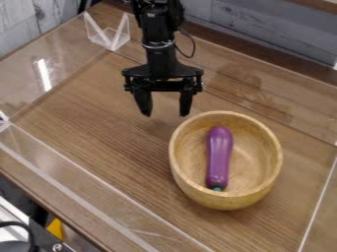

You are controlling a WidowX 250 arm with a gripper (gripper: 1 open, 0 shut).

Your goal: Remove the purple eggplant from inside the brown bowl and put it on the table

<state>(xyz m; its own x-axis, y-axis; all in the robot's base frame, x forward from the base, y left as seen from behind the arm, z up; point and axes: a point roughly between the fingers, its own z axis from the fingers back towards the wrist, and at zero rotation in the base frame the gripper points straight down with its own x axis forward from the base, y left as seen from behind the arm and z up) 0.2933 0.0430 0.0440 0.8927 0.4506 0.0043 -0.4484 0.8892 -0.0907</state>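
Camera view, single frame, entries listed from near edge to far.

Near left corner: a dark area below the table edge with a small yellow patch; too little shows to identify it.

Near and left edges: low clear acrylic walls (79,202), glossy, catching pale reflections, bordering the work surface.

Table (93,123): flat brown wood-grain top, fine parallel grain running lengthwise, matte to slightly satin finish.

Brown bowl (188,187): round, light brown wood, thick smooth rim, rounded interior. Stands on the table at near right, well inside the walls.

Purple eggplant (218,156): small, elongated, glossy purple, with a teal-green stem cap at its nearer end. Lies lengthwise inside the bowl, resting on the inner floor, shorter than the bowl is wide.

Gripper (164,103): black, two slim fingers pointing straight down, spread wide apart with nothing between them. Hangs above bare table just left of and beyond the bowl's far rim, apart from both bowl and eggplant.

Arm (157,30): black, jointed, rising from the gripper out of the top of the frame.

Far side: a clear folded acrylic piece (108,34) at far left; behind it, a grey plank-textured backdrop (263,30).
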